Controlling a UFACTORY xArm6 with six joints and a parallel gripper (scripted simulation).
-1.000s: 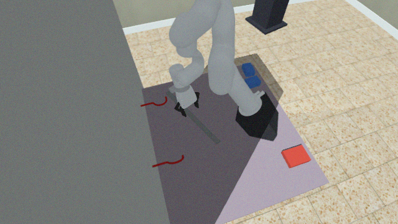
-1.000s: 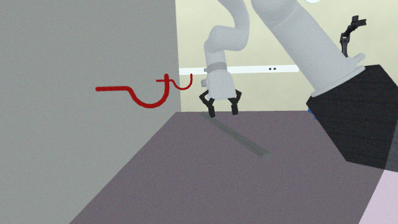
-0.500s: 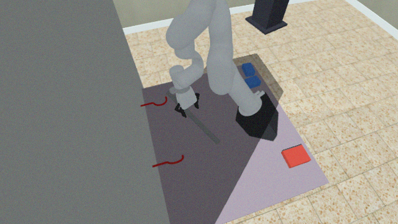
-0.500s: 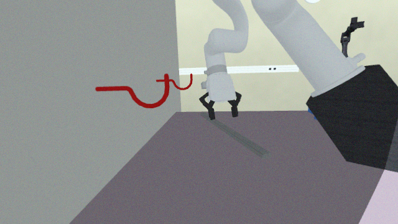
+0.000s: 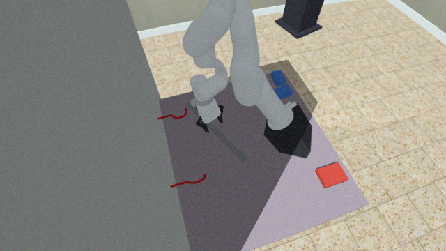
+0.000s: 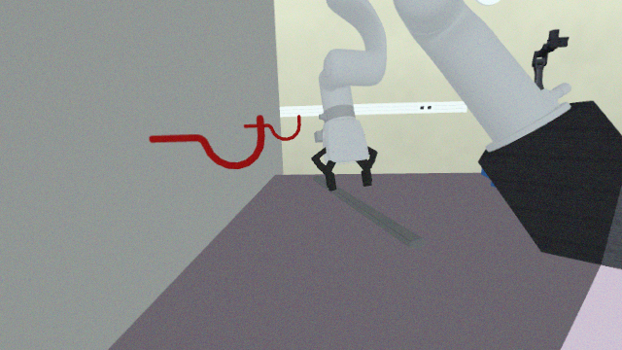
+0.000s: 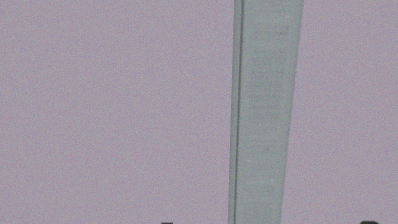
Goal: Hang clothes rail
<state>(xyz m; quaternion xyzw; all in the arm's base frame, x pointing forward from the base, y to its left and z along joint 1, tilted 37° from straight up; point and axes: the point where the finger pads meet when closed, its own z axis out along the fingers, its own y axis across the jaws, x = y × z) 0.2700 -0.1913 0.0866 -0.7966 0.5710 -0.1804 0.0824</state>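
Reaching down over the clothes rail (image 5: 228,142) (image 6: 379,216) (image 7: 262,110), the one arm has its jaws (image 5: 212,125) (image 6: 349,188) spread wide, with nothing in their grip. The rail lies slantwise on the table (image 5: 223,209) (image 6: 301,292), off both hooks, its far end under the wrist. It looks stiff and fairly light, long enough to swing or tip if taken near an end, and its smooth flat faces may slip. A grasp across its narrow width, close to the middle, should balance best; the jaws seem nearer the far end, so a shift along it may pay off before closing. By count there is one rail, two red wall hooks, the far one (image 5: 179,117) (image 6: 286,138) and the near one (image 5: 189,182) (image 6: 234,165), two blue blocks (image 5: 278,77) and one red block (image 5: 332,175), none of the blocks touching the rail
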